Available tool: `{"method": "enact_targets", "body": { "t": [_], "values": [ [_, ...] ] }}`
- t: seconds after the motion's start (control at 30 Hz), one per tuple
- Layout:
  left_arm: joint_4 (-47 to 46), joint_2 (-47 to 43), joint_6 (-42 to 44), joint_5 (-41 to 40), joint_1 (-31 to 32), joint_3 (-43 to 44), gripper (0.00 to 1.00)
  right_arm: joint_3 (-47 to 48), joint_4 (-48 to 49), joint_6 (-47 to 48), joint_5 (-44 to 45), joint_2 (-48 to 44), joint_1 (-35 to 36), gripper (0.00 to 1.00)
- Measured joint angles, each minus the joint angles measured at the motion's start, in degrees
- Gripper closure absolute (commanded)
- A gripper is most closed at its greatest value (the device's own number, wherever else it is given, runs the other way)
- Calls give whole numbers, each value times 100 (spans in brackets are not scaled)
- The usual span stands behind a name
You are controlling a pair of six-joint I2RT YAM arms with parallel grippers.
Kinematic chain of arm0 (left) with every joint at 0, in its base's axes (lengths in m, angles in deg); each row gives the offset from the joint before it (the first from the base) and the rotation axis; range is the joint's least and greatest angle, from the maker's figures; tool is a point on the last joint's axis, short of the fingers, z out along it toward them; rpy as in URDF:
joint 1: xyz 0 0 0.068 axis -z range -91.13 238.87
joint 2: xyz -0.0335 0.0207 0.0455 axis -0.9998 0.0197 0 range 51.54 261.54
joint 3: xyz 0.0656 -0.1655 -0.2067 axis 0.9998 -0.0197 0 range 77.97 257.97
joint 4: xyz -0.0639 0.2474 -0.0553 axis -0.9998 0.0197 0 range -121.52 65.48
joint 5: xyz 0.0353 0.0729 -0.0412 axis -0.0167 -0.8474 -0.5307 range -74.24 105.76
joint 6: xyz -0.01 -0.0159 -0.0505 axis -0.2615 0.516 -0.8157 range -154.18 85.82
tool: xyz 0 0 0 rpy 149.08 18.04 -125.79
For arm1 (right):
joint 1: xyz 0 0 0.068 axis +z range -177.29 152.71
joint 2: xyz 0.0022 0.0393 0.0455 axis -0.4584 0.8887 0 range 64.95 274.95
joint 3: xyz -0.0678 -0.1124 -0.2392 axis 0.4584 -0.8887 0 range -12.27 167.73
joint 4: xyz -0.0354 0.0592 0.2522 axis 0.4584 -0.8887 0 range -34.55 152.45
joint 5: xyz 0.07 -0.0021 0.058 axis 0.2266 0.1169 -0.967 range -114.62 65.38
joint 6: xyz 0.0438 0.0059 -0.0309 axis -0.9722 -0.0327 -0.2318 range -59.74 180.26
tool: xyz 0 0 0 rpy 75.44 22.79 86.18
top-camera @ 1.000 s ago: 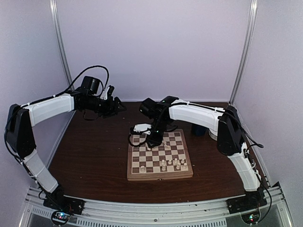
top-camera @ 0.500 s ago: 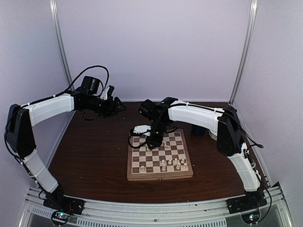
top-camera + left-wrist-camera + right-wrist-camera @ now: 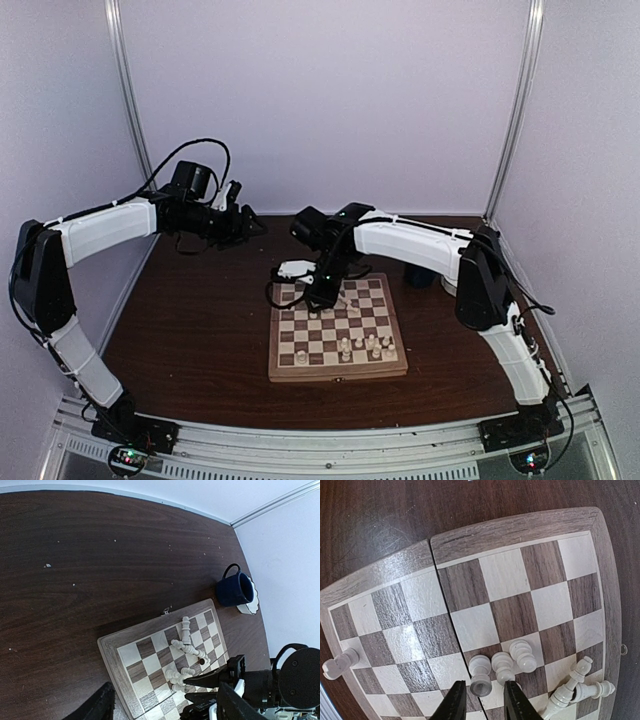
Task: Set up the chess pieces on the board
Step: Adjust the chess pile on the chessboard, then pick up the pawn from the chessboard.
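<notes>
Blue mug (image 3: 234, 590), white bowl (image 3: 254, 603) beyond board (image 3: 143, 648)

The board (image 3: 485, 580) was seen lying on the dark counter (image 3: 395, 515), with a seam dividing its two halves. The right gripper (image 3: 483, 687) was held low over it, its fingers (image 3: 456, 702) parted either side of an upright pawn (image 3: 481, 672), narrow gaps being left. Two more standing pieces (image 3: 522, 655) were set just beside that pawn, toppled pieces (image 3: 572, 682) were heaped near the right rim, and a lone piece (image 3: 339, 663) was laid at the left rim.
</notes>
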Motion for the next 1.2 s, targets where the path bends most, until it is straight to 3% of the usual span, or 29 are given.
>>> {"method": "enact_targets", "body": {
  "t": [0.17,0.27,0.43,0.53,0.67,0.8,0.97,1.2],
  "values": [
    [85,0,68,-50,24,46,34,-61,-63,7,-17,-57,-9,66],
    [487,31,304,-302,155,352,35,-597,-22,15,-120,-551,-76,64],
    [1423,190,1003,-1379,1117,1340,38,-1814,177,22,-284,-2317,-564,61],
    [2046,509,1259,-1908,1867,1989,47,-2559,494,-4,-308,-3521,-1169,60],
    [2677,903,1266,-2295,2354,2138,48,-3672,1058,-160,-507,-4590,-2107,57],
    [3178,1318,1110,-2634,2597,2118,46,-4841,1569,-339,-835,-5016,-2780,54],
    [3405,1681,931,-2697,2809,2149,50,-5821,2218,-470,-1174,-5469,-3115,54],
    [3499,2269,713,-2503,2841,2538,54,-6085,2796,-470,-1510,-5952,-3119,54]
  ]
}}
